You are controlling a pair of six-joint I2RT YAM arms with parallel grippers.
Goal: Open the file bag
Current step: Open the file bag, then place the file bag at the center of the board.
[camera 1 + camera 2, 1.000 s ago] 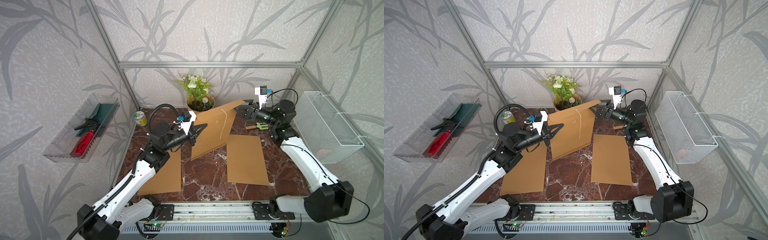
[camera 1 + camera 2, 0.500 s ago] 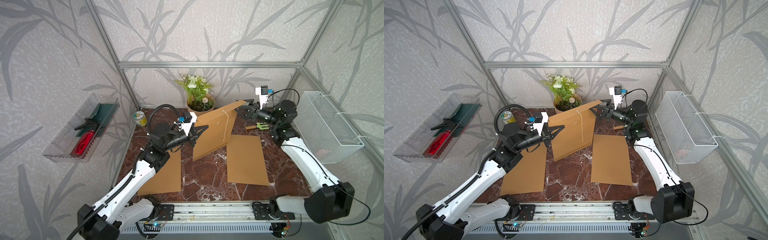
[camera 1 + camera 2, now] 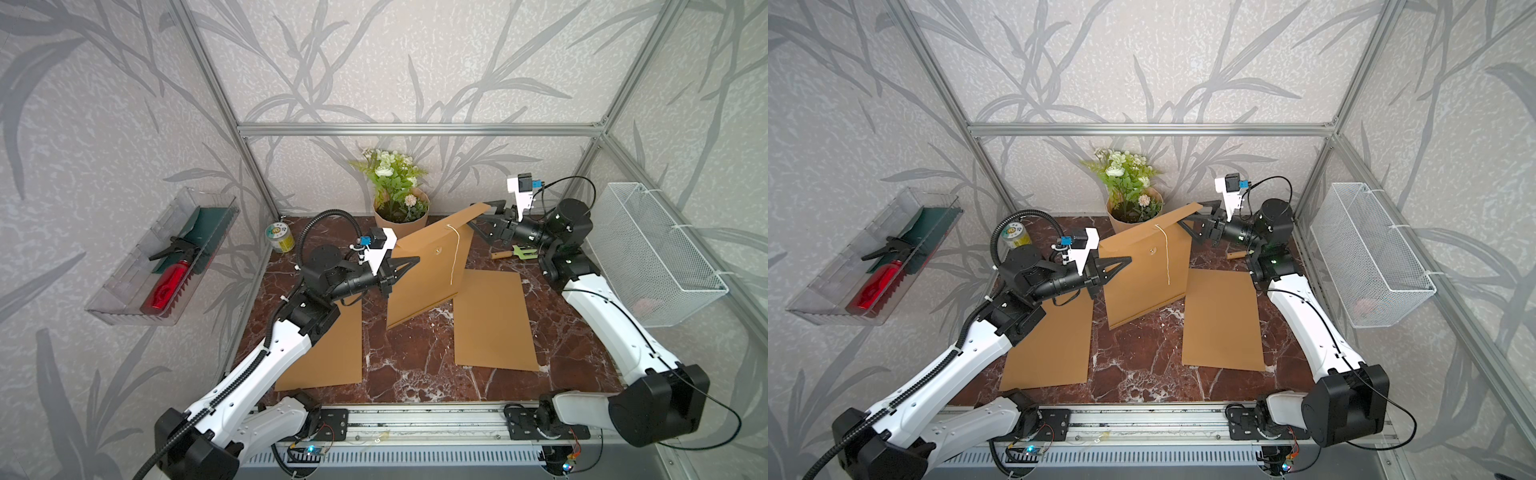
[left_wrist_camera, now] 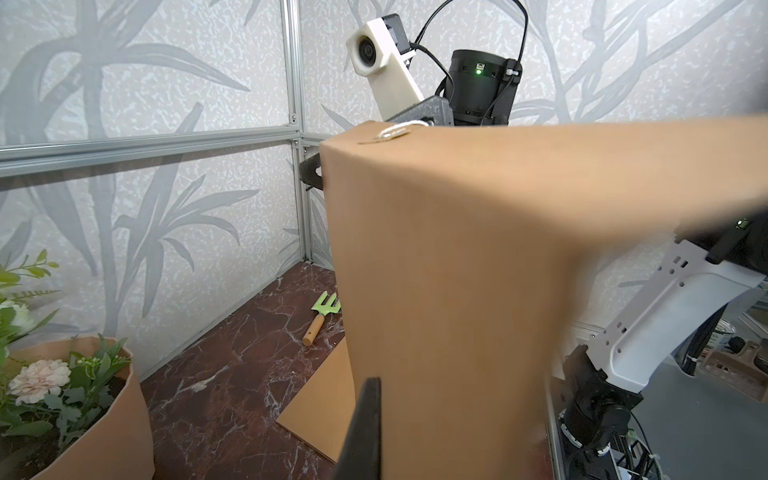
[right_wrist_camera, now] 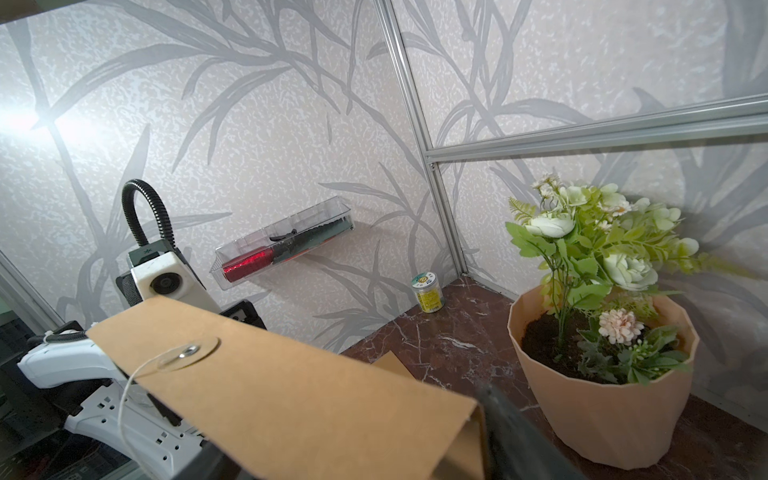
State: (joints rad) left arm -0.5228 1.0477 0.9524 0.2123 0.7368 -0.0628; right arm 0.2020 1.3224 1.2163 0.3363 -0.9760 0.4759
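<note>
The file bag (image 3: 428, 270) (image 3: 1142, 274) is a brown paper envelope standing upright and tilted at mid-table. A white string (image 3: 455, 257) hangs down its front. My left gripper (image 3: 409, 264) (image 3: 1125, 262) is shut on the bag's left edge; one dark finger (image 4: 365, 428) shows against the paper (image 4: 457, 270). The flap (image 3: 457, 216) (image 5: 291, 395), with its round string button (image 5: 189, 351), sticks out at the top. My right gripper (image 3: 473, 214) (image 3: 1183, 216) stands open at the flap's far corner, one jaw above it and one below, with a finger (image 5: 511, 428) beside the flap's end.
Two more brown envelopes lie flat, one at front left (image 3: 328, 345) and one at right (image 3: 492, 320). A flower pot (image 3: 399, 208), a small jar (image 3: 280, 237) and a green garden fork (image 3: 515, 252) stand at the back. A wire basket (image 3: 656, 249) and a clear tray (image 3: 166, 257) hang on the side walls.
The right gripper's jaws have spread wider round the flap's corner. The left gripper has kept its hold on the bag's edge and has barely moved.
</note>
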